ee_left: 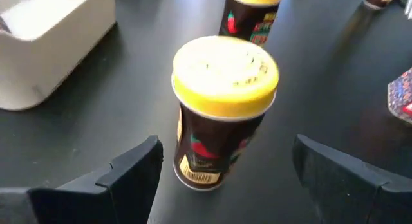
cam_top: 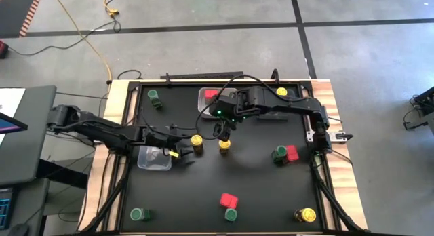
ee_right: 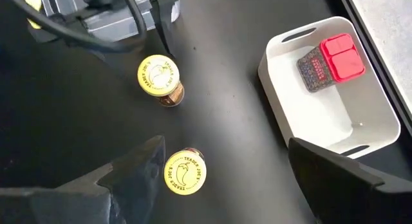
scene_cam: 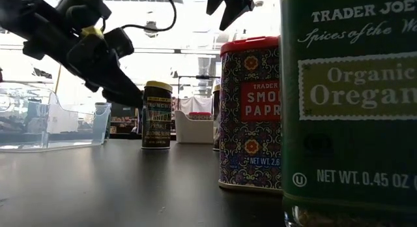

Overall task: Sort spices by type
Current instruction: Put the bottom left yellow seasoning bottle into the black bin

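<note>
Two yellow-lidded jars stand upright mid-table: one (cam_top: 196,142) just ahead of my left gripper (cam_top: 183,151), the other (cam_top: 224,146) under my right gripper (cam_top: 222,131). In the left wrist view the nearer jar (ee_left: 225,76) stands between and slightly ahead of the open fingers of my left gripper (ee_left: 226,147), untouched. My right gripper (ee_right: 225,185) hangs open high above both jars (ee_right: 159,74) (ee_right: 185,172). A red box (ee_right: 331,63) lies in the white tray (ee_right: 380,121). Other green-lidded jars, yellow-lidded jars and red boxes stand around the mat.
A clear tray (cam_top: 154,158) sits under the left arm. Green jars (cam_top: 154,95) (cam_top: 140,214) (cam_top: 231,214), a red box (cam_top: 228,200), a green jar and red box pair (cam_top: 285,154), and yellow jars (cam_top: 281,92) (cam_top: 306,214) ring the mat.
</note>
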Controlling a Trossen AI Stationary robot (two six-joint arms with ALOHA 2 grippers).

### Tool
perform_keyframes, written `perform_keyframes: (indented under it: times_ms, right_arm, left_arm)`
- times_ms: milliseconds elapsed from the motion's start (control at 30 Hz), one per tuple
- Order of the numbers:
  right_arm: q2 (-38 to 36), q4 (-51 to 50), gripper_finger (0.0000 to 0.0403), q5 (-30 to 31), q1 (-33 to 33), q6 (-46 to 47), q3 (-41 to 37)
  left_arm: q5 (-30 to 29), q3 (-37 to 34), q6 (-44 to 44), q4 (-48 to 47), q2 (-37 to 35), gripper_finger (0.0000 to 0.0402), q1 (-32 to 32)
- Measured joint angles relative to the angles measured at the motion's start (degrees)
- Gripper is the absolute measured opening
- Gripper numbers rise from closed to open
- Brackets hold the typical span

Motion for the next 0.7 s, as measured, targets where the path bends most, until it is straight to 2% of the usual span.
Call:
perform_keyframes:
  times_ms: [300,500,600,700]
  right_arm:
    - [0.4,0.5,0.0356,0.0,1.7,-0.4,0.0]
    - [1.8,4.4,0.0355,-0.1,2.3,-1.3,0.0]
    - [3.7,7.4,0.0339,-0.1,2.3,-2.0,-0.3]
    - [5.8,7.1,0.0300,-0.2,2.7,-3.3,-0.5]
  left_arm:
    - [0.6,0.0,0.6,7.2,7.4,0.0330,1.2]
    - [0.4,-0.1,1.8,10.7,10.8,0.0330,1.2]
    - [0.4,-0.1,2.5,11.8,12.0,0.0330,1.2]
    - [0.3,0.0,2.3,12.4,11.9,0.0330,1.3]
